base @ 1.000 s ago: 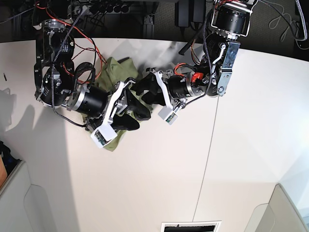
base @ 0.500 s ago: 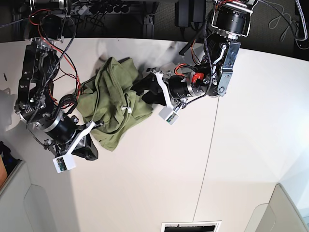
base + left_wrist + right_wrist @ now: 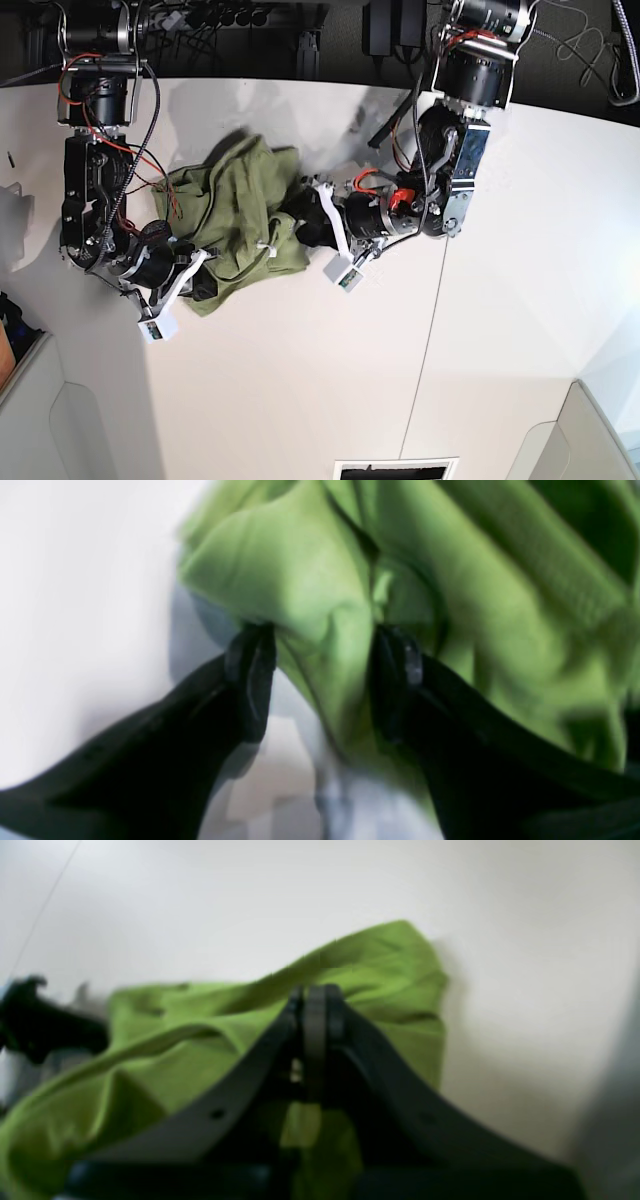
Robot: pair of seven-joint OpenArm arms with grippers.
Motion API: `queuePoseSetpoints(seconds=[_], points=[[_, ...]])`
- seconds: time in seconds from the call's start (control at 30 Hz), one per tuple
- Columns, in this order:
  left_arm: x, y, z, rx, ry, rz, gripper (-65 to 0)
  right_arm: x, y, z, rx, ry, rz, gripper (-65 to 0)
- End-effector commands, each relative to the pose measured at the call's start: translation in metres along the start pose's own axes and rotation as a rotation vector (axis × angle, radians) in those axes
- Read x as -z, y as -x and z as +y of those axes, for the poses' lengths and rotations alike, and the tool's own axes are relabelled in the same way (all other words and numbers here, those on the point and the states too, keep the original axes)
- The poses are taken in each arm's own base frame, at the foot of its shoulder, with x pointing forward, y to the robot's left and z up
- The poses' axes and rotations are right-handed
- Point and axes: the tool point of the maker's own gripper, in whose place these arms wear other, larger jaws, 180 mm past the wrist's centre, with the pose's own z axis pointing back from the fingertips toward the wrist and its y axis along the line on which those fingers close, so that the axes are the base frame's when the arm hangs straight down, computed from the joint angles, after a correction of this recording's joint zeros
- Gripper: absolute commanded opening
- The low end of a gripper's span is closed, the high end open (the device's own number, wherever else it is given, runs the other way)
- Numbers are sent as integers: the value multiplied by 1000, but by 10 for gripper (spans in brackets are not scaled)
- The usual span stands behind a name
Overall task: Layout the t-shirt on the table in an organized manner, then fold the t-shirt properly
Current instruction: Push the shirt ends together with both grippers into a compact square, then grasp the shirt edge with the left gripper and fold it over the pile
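The olive-green t-shirt (image 3: pixel 235 200) lies crumpled in a heap on the white table (image 3: pixel 300 380), left of centre. My left gripper (image 3: pixel 298 228) is at the heap's right edge. In the left wrist view it (image 3: pixel 322 680) stands open, its black fingers (image 3: pixel 250 680) astride a raised fold of the t-shirt (image 3: pixel 300 580). My right gripper (image 3: pixel 200 285) is at the heap's lower left edge. In the right wrist view it (image 3: pixel 315 1000) is shut, pads pressed together, with the t-shirt (image 3: pixel 390 965) just behind. Whether any cloth is pinched I cannot tell.
A thin seam (image 3: pixel 430 330) runs down the table right of centre. A dark slot (image 3: pixel 395 468) sits at the near edge. Grey bins stand at the near left (image 3: pixel 40 420) and near right (image 3: pixel 590 440) corners. Cables and stands line the back edge.
My right arm swung off the shirt toward the near left, then came back to its lower left edge, and its gripper shut. The shirt spread leftward. My left arm shifted down slightly.
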Motion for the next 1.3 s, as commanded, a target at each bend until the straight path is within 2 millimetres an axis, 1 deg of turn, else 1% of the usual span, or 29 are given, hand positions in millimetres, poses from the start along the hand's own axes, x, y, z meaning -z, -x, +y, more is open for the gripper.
queuePoseSetpoints(seconds=[0.0, 0.07, 0.13, 0.23, 0.3, 0.37, 0.47, 0.57, 0.7, 0.73, 0.77, 0.8, 0.87, 0.9, 0.97, 1.07, 1.17, 1.27], points=[[-2, -3, 16, 11, -54, 42, -302, -8, -19, -5, -17, 3, -53, -650], [-6, -12, 24, 8, -69, 52, -302, -14, -17, -13, -12, 7, -48, -650], [-19, -27, 26, 24, -58, 29, -302, -19, -17, -20, -12, 16, -49, -650], [-49, -49, 27, 121, -68, -26, -302, -24, -16, -27, -17, 29, -44, -650], [-71, -55, 28, 181, -91, -52, -302, -25, -15, -29, -20, 34, -40, -650], [-90, -56, 21, 224, -88, -71, -302, -25, -15, -29, -19, 34, -41, -650], [-105, -55, -8, 289, -55, -95, -302, -25, -17, -28, -16, 29, -51, -650], [-113, -58, -45, 342, -14, -153, -302, -25, -17, -28, -16, 30, -52, -650], [-122, -71, -91, 377, 46, -263, -303, -25, -17, -28, -16, 29, -53, -650], [-123, -76, -100, 378, 62, -292, -315, -25, -18, -28, -16, 28, -56, -650], [-123, -80, -108, 376, 77, -318, -350, -25, -19, -27, -15, 27, -60, -650], [-121, -86, -115, 372, 94, -345, -409, -25, -20, -28, -15, 28, -66, -650], [-115, -95, -126, 378, 109, -386, -585, -25, -20, -28, -15, 28, -71, -650], [-111, -99, -130, 394, 110, -397, -650, -25, -20, -27, -15, 27, -71, -650], [-98, -101, -137, 441, 117, -398, -650, -25, -20, -28, -16, 28, -70, -650], [-71, -103, -138, 457, 107, -379, -650, -25, -21, -27, -15, 28, -72, -650], [-40, -100, -130, 439, 104, -318, -650, -25, -22, -28, -16, 28, -78, -650], [-18, -94, -114, 396, 103, -257, -650, -25, -22, -28, -16, 28, -79, -650]])
